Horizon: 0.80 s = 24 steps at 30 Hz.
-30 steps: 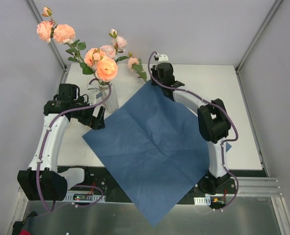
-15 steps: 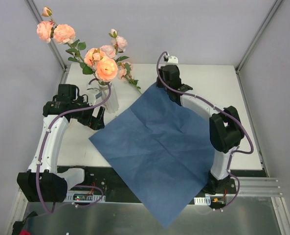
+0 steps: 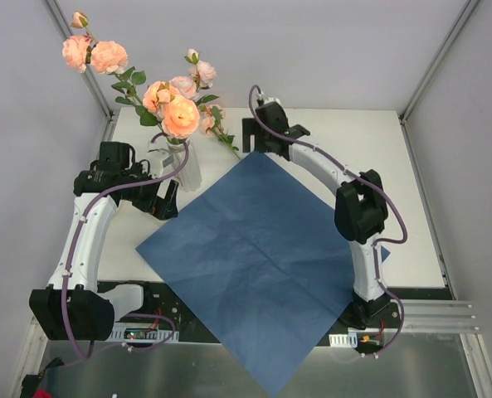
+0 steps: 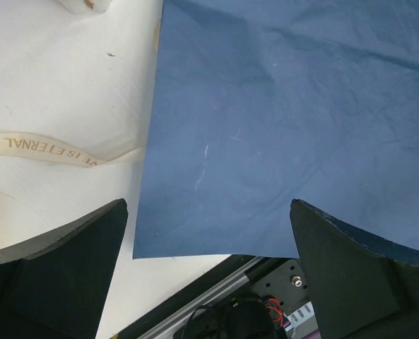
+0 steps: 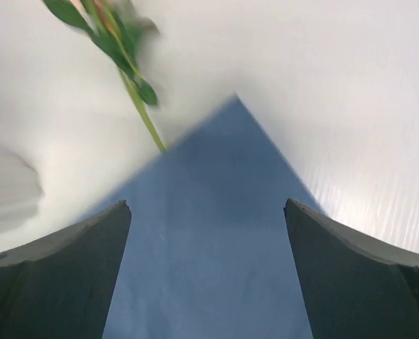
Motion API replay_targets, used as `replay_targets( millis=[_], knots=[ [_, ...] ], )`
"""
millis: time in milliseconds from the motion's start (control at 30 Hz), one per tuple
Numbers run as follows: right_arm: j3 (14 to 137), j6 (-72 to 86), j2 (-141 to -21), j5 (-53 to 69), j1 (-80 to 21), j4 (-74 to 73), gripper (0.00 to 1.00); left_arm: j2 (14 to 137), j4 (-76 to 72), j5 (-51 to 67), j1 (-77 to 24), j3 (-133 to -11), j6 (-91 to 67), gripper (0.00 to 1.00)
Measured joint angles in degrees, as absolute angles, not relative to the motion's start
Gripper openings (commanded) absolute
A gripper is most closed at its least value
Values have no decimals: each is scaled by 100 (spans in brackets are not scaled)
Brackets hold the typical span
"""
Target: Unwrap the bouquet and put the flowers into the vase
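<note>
From above, the flowers (image 3: 179,112) stand in the vase (image 3: 191,170) at the far left of the surface (image 3: 353,141) — the blue paper (image 3: 254,257) lies flat just beside it.

Left wrist: the left gripper (image 4: 209,272) is wide, holding nothing, over the paper's corner. A ribbon (image 4: 46,148) lies close by.

Right wrist: the right gripper (image 5: 208,272) is wide and empty too — one leafy stem (image 5: 140,106) ends at the paper's edge.

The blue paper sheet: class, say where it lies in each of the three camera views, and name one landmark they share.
Top external: the blue paper sheet is a diamond across the centre, overhanging the near edge.
Left wrist: the sheet fills the upper right.
Right wrist: the sheet sits lower centre, one corner pointing up.
Shared landmark: the white table.
</note>
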<state>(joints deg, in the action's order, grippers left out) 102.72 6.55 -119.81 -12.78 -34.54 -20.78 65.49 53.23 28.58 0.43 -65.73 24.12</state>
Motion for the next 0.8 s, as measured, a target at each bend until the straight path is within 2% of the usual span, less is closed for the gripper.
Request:
replay_targets(
  millis=[167, 333, 533, 800],
  knots=[
    [11913, -191, -12505, -360, -3273, -1844, 93, 6563, 5319, 2851, 43, -6571, 2416, 99],
    [13450, -591, -13445, 762, -3148, -1745, 78, 6648, 5293, 2845, 43, -6567, 2434, 99],
    [13034, -585, -14029, 1284, -3148, -2047, 80, 6670, 5286, 2845, 43, -6567, 2456, 99],
    [13378, -902, -14687, 1116, -3341, -2941, 76, 6689, 5284, 2847, 43, -6567, 2453, 99]
  ],
)
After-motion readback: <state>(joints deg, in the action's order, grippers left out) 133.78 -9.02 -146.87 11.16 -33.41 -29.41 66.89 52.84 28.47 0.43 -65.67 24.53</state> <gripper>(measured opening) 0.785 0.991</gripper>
